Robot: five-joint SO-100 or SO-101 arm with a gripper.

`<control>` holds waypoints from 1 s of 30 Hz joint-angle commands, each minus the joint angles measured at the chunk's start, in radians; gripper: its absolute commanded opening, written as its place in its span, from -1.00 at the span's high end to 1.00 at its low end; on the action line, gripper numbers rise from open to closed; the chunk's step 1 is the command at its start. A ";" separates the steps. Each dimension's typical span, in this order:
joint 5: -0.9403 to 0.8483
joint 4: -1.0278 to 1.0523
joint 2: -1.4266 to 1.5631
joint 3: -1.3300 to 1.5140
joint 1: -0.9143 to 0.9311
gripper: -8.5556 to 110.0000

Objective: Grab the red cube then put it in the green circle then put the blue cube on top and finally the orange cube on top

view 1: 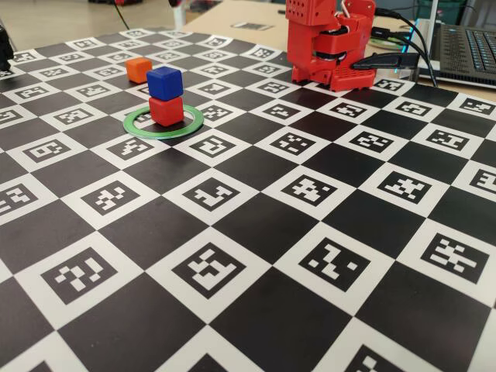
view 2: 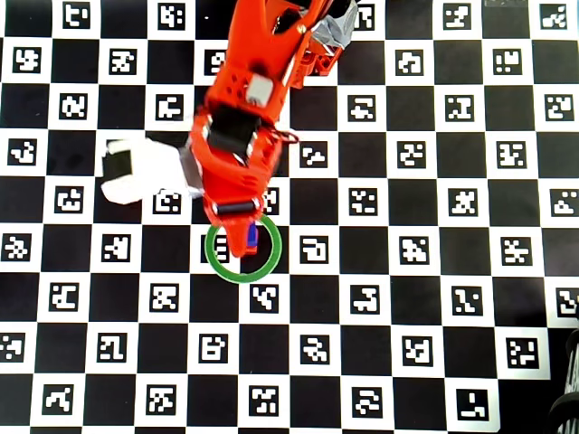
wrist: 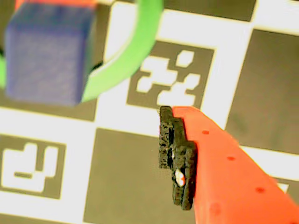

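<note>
Two of the three stacking steps look done: the small matte deep-red cube (view 1: 167,111) sits inside the thin flat green ring (view 1: 139,129), and the small royal-blue cube (view 1: 164,82) rests on top of it, slightly turned. The bright orange cube (view 1: 139,70) remains on the checkered marker-printed desk (view 1: 256,232) just behind the stack, so it has yet to be picked up and set on the blue one. The red pincer (view 2: 241,242) hangs over the ring in the overhead view; the wrist view shows one padded finger (wrist: 176,158) clear of the blue cube and holding nothing, but whether it is spread or closed I cannot tell.
</note>
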 commanded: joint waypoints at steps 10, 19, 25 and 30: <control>-0.281 -0.025 -0.143 -0.215 0.307 0.09; -0.354 -0.183 -0.347 -0.193 0.400 0.09; -0.362 -0.238 -0.425 -0.181 0.433 0.08; -0.327 -0.265 -0.460 -0.155 0.436 0.08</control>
